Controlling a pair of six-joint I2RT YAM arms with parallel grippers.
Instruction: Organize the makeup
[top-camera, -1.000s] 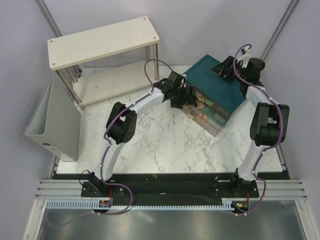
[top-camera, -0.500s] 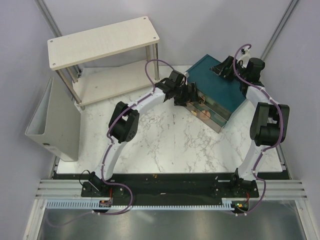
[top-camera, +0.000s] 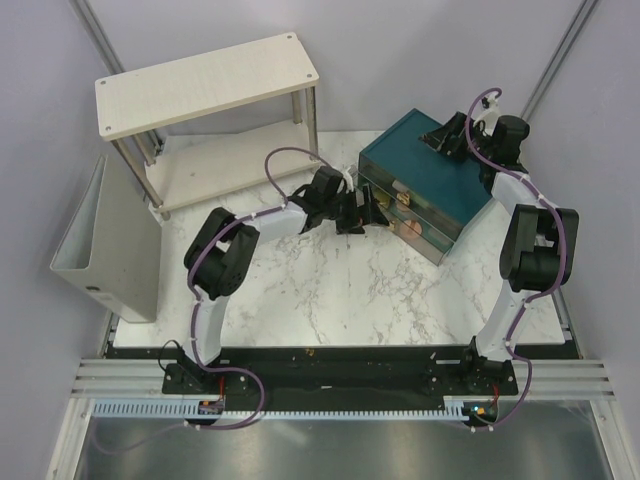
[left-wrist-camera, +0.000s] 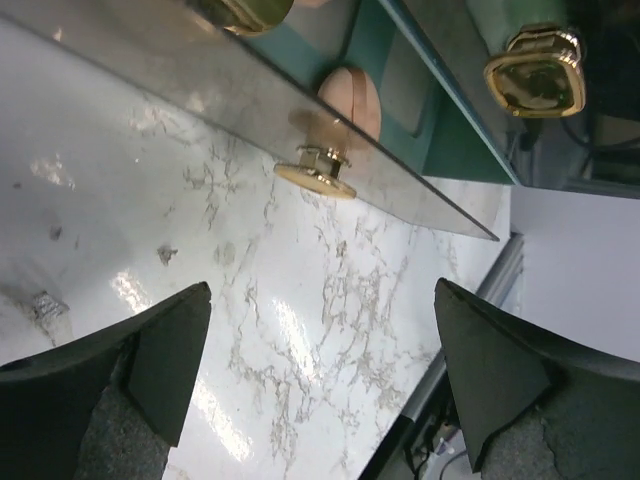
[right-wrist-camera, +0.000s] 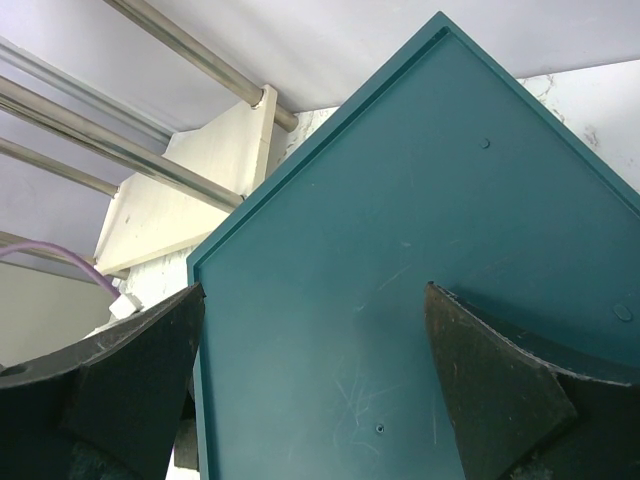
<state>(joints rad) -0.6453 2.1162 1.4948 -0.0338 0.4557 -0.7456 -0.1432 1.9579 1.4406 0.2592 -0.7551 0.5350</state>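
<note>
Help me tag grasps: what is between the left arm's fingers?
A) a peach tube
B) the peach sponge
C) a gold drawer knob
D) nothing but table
D: the left fingers stand wide apart, only marble table showing between them, short of the gold knob and the peach sponge behind it.

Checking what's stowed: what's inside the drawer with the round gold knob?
Through the clear drawer front, a peach-pink sponge sits behind the round gold knob. Glare and the picture's edge hide the rest of the drawer's contents.
</note>
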